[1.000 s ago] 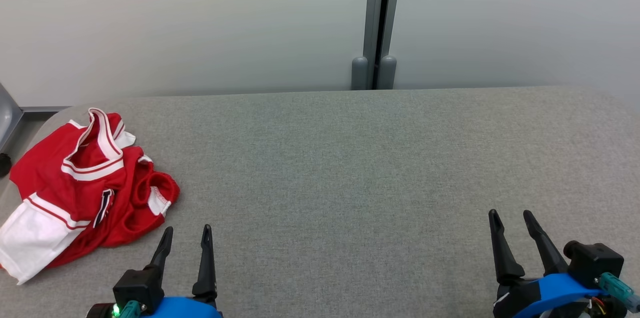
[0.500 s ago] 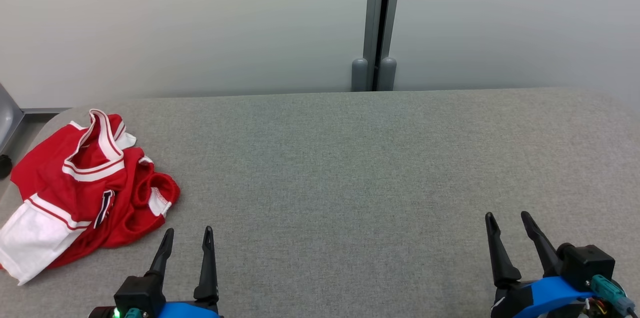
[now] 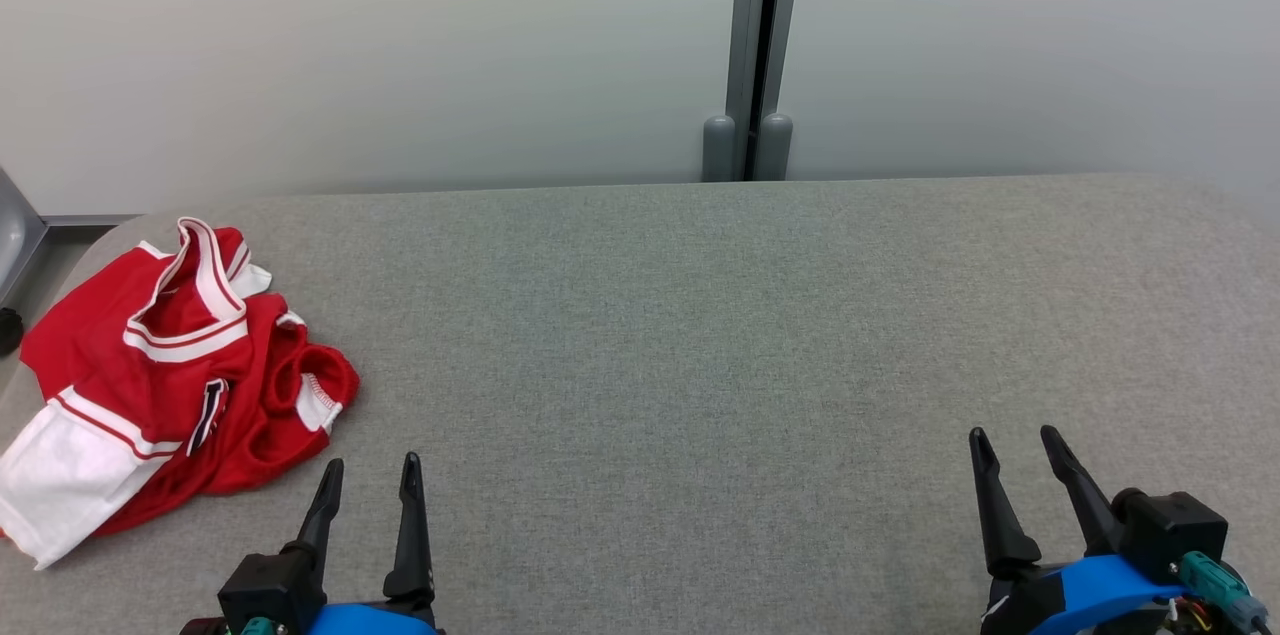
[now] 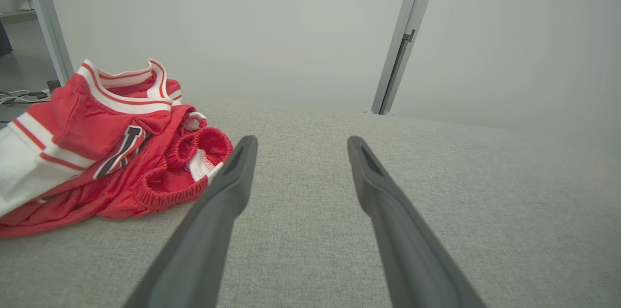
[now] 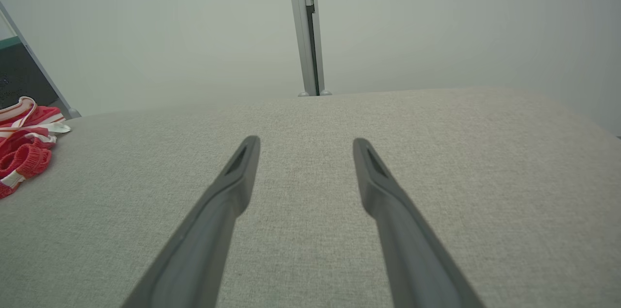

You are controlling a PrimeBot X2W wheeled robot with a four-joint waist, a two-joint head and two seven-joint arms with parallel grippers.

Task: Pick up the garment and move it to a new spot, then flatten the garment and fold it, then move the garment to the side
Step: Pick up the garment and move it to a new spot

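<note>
Jaws on both arms gaped wide, empty, red garment [image 3: 170, 365] lay crumpled left of left jaws, on bench [image 3: 700, 335]

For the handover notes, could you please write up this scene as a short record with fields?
surface: grey fabric-covered table
garment: red and white, crumpled in a heap at the table's left end
left gripper: open, empty, just right of the garment, not touching it
right gripper: open, empty, over bare table far from the garment
background: pale wall with a grey post
task stage: garment not yet picked up
</note>
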